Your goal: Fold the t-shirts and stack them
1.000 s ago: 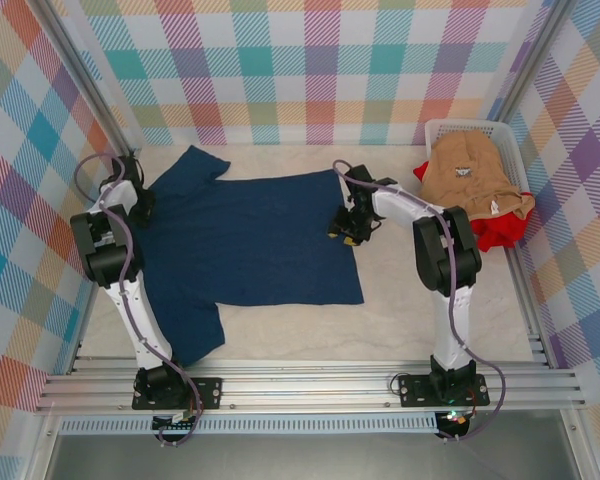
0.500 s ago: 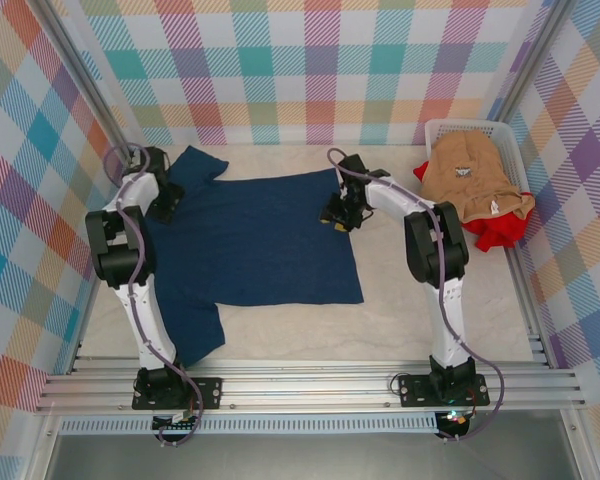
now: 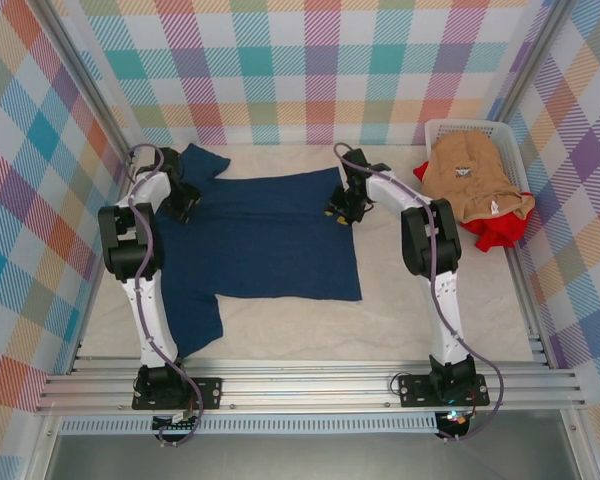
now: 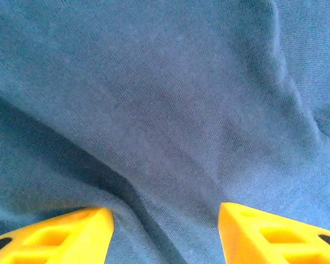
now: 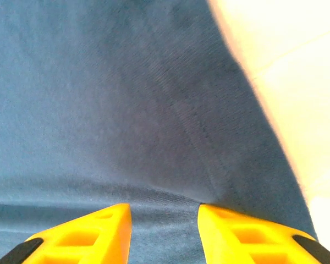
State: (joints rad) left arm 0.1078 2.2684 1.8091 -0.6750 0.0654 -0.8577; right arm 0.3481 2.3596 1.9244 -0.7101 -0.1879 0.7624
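The navy t-shirt (image 3: 260,240) lies spread flat on the table, one sleeve at the far left and another at the near left. My left gripper (image 3: 183,196) is low over the cloth by the far-left sleeve. Up close, the left gripper (image 4: 165,223) is open, with a soft crease of navy cloth running between its yellow fingers (image 4: 60,236). My right gripper (image 3: 343,207) is at the shirt's right edge. In its wrist view the right gripper (image 5: 165,220) is open, with a raised ridge of cloth between its tips. A tan t-shirt (image 3: 475,178) lies over a red t-shirt (image 3: 495,233).
The white laundry basket (image 3: 460,128) stands at the back right against the plaid wall, with the tan and red shirts spilling over its near side. Bare pale table (image 3: 420,300) lies right of the navy shirt and along the near edge, up to the aluminium rail (image 3: 310,380).
Both grippers have moved: the left rightward over the cloth, the right toward the back of the table along the shirt's right edge. The right jaws have narrowed slightly.
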